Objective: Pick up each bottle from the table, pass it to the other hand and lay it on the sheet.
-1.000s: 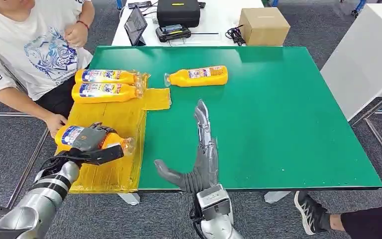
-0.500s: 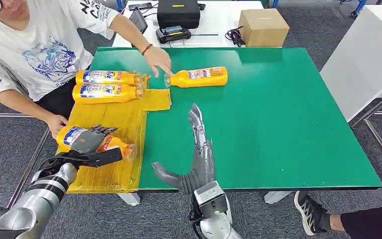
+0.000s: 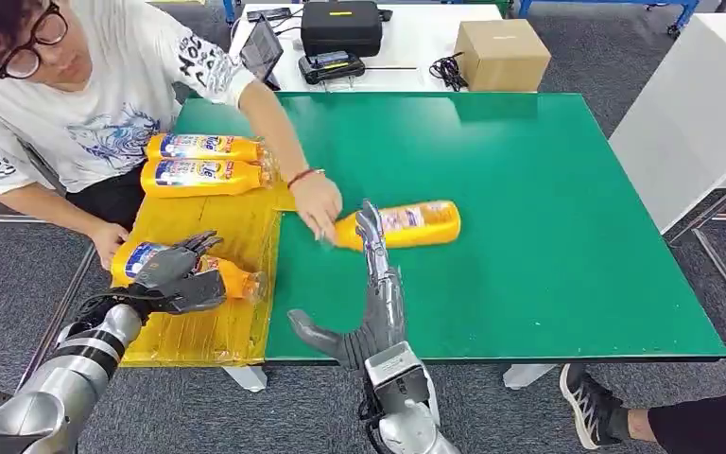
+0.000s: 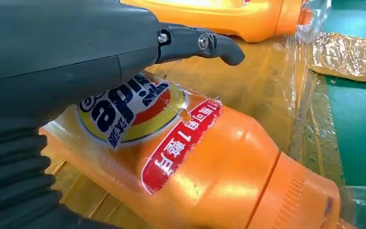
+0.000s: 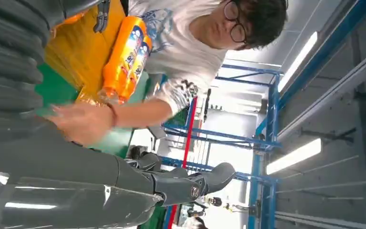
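Observation:
An orange bottle (image 3: 216, 272) lies on the yellow sheet (image 3: 217, 222) near its front end. My left hand (image 3: 172, 274) sits over that bottle (image 4: 209, 157), with its fingers (image 4: 200, 43) straightened and lifted off it. Two more orange bottles (image 3: 203, 147) (image 3: 203, 177) lie side by side at the sheet's far end. A fourth bottle (image 3: 411, 224) lies on the green table (image 3: 548, 236), and a person's hand (image 3: 317, 203) holds its cap end. My right hand (image 3: 378, 293) is flat and open, with its fingertips pointing up in the air.
The person (image 3: 57, 104) sits at the table's far left corner, one arm stretched across the sheet. A white table behind carries a black case (image 3: 340, 24), a tablet (image 3: 260, 47) and a cardboard box (image 3: 501, 52). Another white table (image 3: 700, 104) stands to the right.
The person reached in and slid the far bottle toward me. My left hand let go of its bottle on the sheet and loosened its fingers.

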Controlling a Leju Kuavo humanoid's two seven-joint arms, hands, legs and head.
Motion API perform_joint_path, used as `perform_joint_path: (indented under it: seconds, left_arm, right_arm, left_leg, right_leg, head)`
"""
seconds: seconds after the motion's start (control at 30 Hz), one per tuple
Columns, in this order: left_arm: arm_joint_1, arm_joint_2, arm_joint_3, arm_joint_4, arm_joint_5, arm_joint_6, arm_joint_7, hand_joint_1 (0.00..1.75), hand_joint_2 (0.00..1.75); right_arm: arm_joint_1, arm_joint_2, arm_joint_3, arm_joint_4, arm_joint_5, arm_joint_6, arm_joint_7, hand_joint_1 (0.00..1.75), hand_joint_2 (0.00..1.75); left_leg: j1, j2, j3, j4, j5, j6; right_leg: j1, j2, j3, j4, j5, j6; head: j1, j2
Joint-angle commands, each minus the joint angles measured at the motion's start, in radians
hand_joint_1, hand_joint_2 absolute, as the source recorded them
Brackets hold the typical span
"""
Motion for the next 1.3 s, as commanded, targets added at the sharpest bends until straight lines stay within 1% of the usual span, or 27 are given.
perform_joint_path:
  seconds: [0.03, 0.1, 0.13, 0.17, 0.23, 0.27, 0.3, 0.33, 0.37, 0.4, 0.43, 0.47, 0.5, 0.53, 0.57, 0.6, 0.63, 0.7, 0.73, 0.87, 0.9, 0.93, 1.0, 1.07, 1.17, 1.2, 1.3]
  left_arm:
    - [0.078, -0.016, 0.016, 0.061, 0.054, -0.077, -0.019, 0.0, 0.0]
    - [0.084, -0.014, 0.041, 0.061, 0.106, -0.145, -0.043, 0.0, 0.0]
    - [0.089, -0.014, 0.063, 0.057, 0.167, -0.23, -0.064, 0.0, 0.0]
    - [0.101, -0.01, 0.06, 0.042, 0.185, -0.237, -0.077, 0.0, 0.0]
    - [0.111, -0.014, 0.081, 0.031, 0.232, -0.26, -0.104, 0.0, 0.0]
    - [0.119, -0.022, 0.088, 0.013, 0.266, -0.259, -0.111, 0.0, 0.0]
    - [0.12, -0.03, 0.095, 0.003, 0.284, -0.259, -0.12, 0.0, 0.0]
    - [0.127, -0.037, 0.093, -0.019, 0.305, -0.237, -0.139, 0.0, 0.0]
    - [0.128, -0.054, 0.102, -0.041, 0.338, -0.203, -0.154, 0.0, 0.0]
    - [0.125, -0.069, 0.111, -0.057, 0.36, -0.166, -0.149, 0.0, 0.0]
    - [0.13, -0.088, 0.125, -0.086, 0.377, -0.093, -0.17, 0.0, 0.0]
    - [0.135, -0.113, 0.142, -0.12, 0.387, 0.033, -0.173, 0.0, 0.0]
    - [0.135, -0.137, 0.172, -0.141, 0.411, 0.106, -0.182, 0.0, 0.0]
    - [0.139, -0.162, 0.2, -0.178, 0.416, 0.229, -0.199, 0.0, 0.0]
    - [0.142, -0.185, 0.236, -0.209, 0.469, 0.263, -0.217, 0.0, 0.0]
    - [0.149, -0.197, 0.249, -0.243, 0.488, 0.328, -0.247, 0.0, 0.0]
    - [0.161, -0.208, 0.259, -0.287, 0.539, 0.349, -0.275, 0.0, 0.0]
    - [0.159, -0.206, 0.258, -0.288, 0.538, 0.347, -0.274, 0.0, 0.0]
    - [0.174, -0.212, 0.265, -0.326, 0.55, 0.398, -0.284, 0.0, 0.0]
    - [0.233, -0.188, 0.16, -0.526, 0.706, 0.623, -0.284, 0.0, 0.0]
    - [0.247, -0.211, 0.21, -0.601, 0.647, 0.643, -0.284, 0.0, 0.0]
    - [0.257, -0.218, 0.228, -0.646, 0.603, 0.643, -0.284, 0.0, 0.0]
    - [0.257, -0.218, 0.228, -0.646, 0.603, 0.643, -0.284, 0.0, 0.0]
    - [0.281, -0.239, 0.252, -0.731, 0.608, 0.643, -0.284, 0.0, 0.0]
    - [0.293, -0.258, 0.271, -0.777, 0.675, 0.643, -0.284, 0.0, 0.0]
    - [0.292, -0.243, 0.242, -0.748, 0.752, 0.643, -0.284, 0.0, 0.0]
    - [0.294, -0.23, 0.234, -0.744, 0.772, 0.643, -0.284, 0.0, 0.0]
  right_arm:
    - [-0.018, 0.006, 0.01, 0.072, -0.001, -0.001, 0.006, 0.0, 1.75]
    - [-0.025, 0.006, 0.018, 0.086, 0.001, 0.002, 0.008, 0.0, 1.75]
    - [-0.033, 0.01, 0.027, 0.09, 0.0, 0.003, 0.009, 0.0, 1.75]
    - [-0.036, 0.013, 0.031, 0.094, 0.001, 0.002, 0.009, 0.0, 1.75]
    - [-0.04, 0.015, 0.034, 0.1, 0.0, 0.002, 0.01, 0.0, 1.75]
    - [-0.041, 0.017, 0.034, 0.107, 0.001, 0.0, 0.013, 0.0, 1.75]
    - [-0.041, 0.016, 0.035, 0.109, 0.001, 0.0, 0.012, 0.0, 1.75]
    - [-0.041, 0.015, 0.038, 0.11, 0.001, 0.0, 0.013, 0.0, 1.75]
    - [-0.042, 0.012, 0.04, 0.112, 0.016, -0.013, 0.019, 0.0, 1.75]
    - [-0.041, 0.009, 0.04, 0.112, 0.038, -0.03, 0.025, 0.0, 1.75]
    - [-0.039, 0.006, 0.035, 0.115, 0.074, -0.064, 0.043, 0.0, 1.75]
    - [-0.042, -0.004, 0.031, 0.126, 0.121, -0.08, 0.087, 0.0, 1.75]
    - [-0.046, -0.008, 0.022, 0.136, 0.149, -0.092, 0.119, 0.0, 1.75]
    - [-0.055, -0.013, 0.016, 0.159, 0.191, -0.099, 0.16, 0.0, 1.75]
    - [-0.059, -0.012, 0.005, 0.177, 0.206, -0.093, 0.176, 0.0, 1.75]
    - [-0.062, -0.011, -0.003, 0.19, 0.23, -0.094, 0.187, 0.0, 1.75]
    - [-0.064, -0.008, -0.014, 0.204, 0.246, -0.085, 0.191, 0.0, 1.75]
    - [-0.063, -0.009, -0.015, 0.205, 0.246, -0.085, 0.191, 0.0, 1.75]
    - [-0.063, -0.009, -0.015, 0.212, 0.253, -0.086, 0.192, 0.0, 1.75]
    - [-0.071, -0.014, -0.005, 0.244, 0.305, -0.097, 0.204, 0.0, 1.75]
    - [-0.071, -0.014, -0.003, 0.243, 0.344, -0.103, 0.219, 0.0, 1.75]
    - [-0.077, -0.025, 0.003, 0.243, 0.393, -0.098, 0.257, 0.0, 1.75]
    - [-0.077, -0.025, 0.003, 0.243, 0.393, -0.098, 0.257, 0.0, 1.75]
    - [-0.096, -0.058, -0.008, 0.236, 0.454, -0.077, 0.326, 0.0, 1.75]
    - [-0.132, -0.108, -0.04, 0.24, 0.497, -0.027, 0.406, 0.0, 1.75]
    - [-0.159, -0.142, -0.054, 0.25, 0.527, 0.013, 0.451, 0.0, 1.75]
    - [-0.18, -0.165, -0.076, 0.258, 0.516, 0.042, 0.457, 0.0, 1.75]
  left_leg:
    - [0.0, 0.005, 0.006, -0.004, -0.001, -0.002]
    - [0.0, 0.004, 0.005, -0.003, -0.001, -0.001]
    - [0.0, 0.004, 0.005, -0.002, -0.001, -0.001]
    - [0.0, 0.006, 0.006, -0.004, -0.001, -0.001]
    - [-0.001, 0.002, 0.006, -0.002, -0.001, -0.001]
    - [0.0, 0.004, 0.009, -0.004, -0.001, -0.001]
    - [-0.001, 0.002, 0.01, -0.003, -0.002, -0.002]
    - [0.0, 0.004, 0.01, -0.003, -0.003, -0.003]
    - [0.0, 0.002, 0.011, -0.003, -0.004, -0.004]
    - [0.0, 0.002, 0.011, -0.003, -0.003, -0.004]
    - [0.0, -0.001, 0.01, -0.002, -0.003, -0.004]
    - [0.0, -0.002, 0.01, -0.002, -0.003, -0.004]
    - [0.001, -0.002, 0.009, -0.002, -0.003, -0.004]
    - [0.0, -0.004, 0.009, -0.002, -0.002, -0.004]
    - [0.001, -0.005, 0.008, -0.002, -0.002, -0.004]
    - [0.001, -0.005, 0.008, -0.001, -0.002, -0.004]
    - [0.002, -0.004, 0.006, 0.0, -0.002, -0.004]
    - [0.002, -0.002, 0.001, 0.0, -0.002, -0.003]
    - [0.001, -0.001, -0.001, 0.0, -0.001, -0.002]
    - [0.002, 0.002, -0.002, 0.0, -0.002, -0.002]
    - [0.002, 0.002, -0.005, 0.0, -0.001, -0.001]
    - [0.002, 0.003, -0.004, 0.001, -0.003, -0.002]
    - [0.001, 0.003, -0.008, 0.001, -0.001, -0.002]
    - [0.002, 0.002, -0.007, 0.0, -0.002, -0.002]
    - [0.002, 0.003, -0.009, 0.001, -0.002, -0.002]
    - [0.002, 0.004, -0.007, 0.001, -0.003, -0.002]
    - [0.002, 0.002, -0.007, 0.0, -0.002, -0.003]
  right_leg:
    - [0.0, 0.004, 0.004, -0.003, 0.0, -0.002]
    - [0.0, 0.004, 0.004, -0.002, 0.0, -0.001]
    - [0.0, 0.003, 0.003, -0.002, 0.0, -0.001]
    - [0.0, 0.005, 0.004, -0.003, 0.0, -0.002]
    - [-0.001, 0.003, 0.006, -0.001, -0.001, 0.0]
    - [0.0, 0.004, 0.008, -0.003, -0.001, -0.001]
    - [-0.001, 0.003, 0.009, -0.002, -0.002, -0.001]
    - [0.0, 0.005, 0.009, -0.003, -0.002, -0.001]
    - [0.0, 0.003, 0.01, -0.002, -0.002, -0.002]
    - [0.001, 0.004, 0.01, -0.003, -0.002, -0.002]
    - [0.0, 0.001, 0.009, -0.002, -0.002, -0.002]
    - [0.0, 0.0, 0.009, -0.001, -0.003, -0.002]
    - [0.001, 0.0, 0.008, -0.002, -0.002, -0.002]
    - [0.001, -0.002, 0.009, -0.002, -0.003, -0.002]
    - [0.001, -0.003, 0.009, -0.003, -0.002, -0.002]
    - [0.002, -0.003, 0.008, -0.002, -0.003, -0.001]
    - [0.001, -0.002, 0.006, -0.001, -0.002, -0.001]
    - [0.002, -0.002, 0.001, -0.002, -0.001, -0.002]
    - [0.001, -0.002, -0.001, -0.001, 0.0, -0.003]
    - [0.002, 0.0, -0.003, -0.001, -0.001, -0.003]
    - [0.002, 0.0, -0.006, 0.0, 0.0, -0.002]
    - [0.002, 0.0, -0.005, 0.0, -0.001, -0.003]
    - [0.002, 0.0, -0.01, 0.0, 0.0, -0.002]
    - [0.002, -0.001, -0.008, -0.001, -0.001, -0.003]
    - [0.002, 0.001, -0.01, -0.001, 0.0, -0.002]
    - [0.003, 0.002, -0.008, -0.001, -0.001, -0.003]
    - [0.002, -0.001, -0.008, -0.002, -0.001, -0.003]
  head:
    - [0.0, 0.0]
    - [0.0, 0.0]
    - [0.0, 0.0]
    - [0.0, 0.0]
    - [0.0, 0.0]
    - [0.0, 0.0]
    - [0.0, 0.0]
    - [0.0, 0.0]
    - [0.0, 0.0]
    - [0.0, 0.0]
    - [0.0, 0.0]
    - [0.0, 0.0]
    - [0.0, 0.0]
    - [0.0, 0.0]
    - [0.0, 0.0]
    - [0.0, 0.0]
    - [0.0, 0.0]
    - [0.0, 0.0]
    - [0.0, 0.0]
    - [0.0, 0.0]
    - [0.0, 0.0]
    - [0.0, 0.0]
    - [0.0, 0.0]
    - [0.0, 0.0]
    - [0.0, 0.0]
    - [0.0, 0.0]
    - [0.0, 0.0]
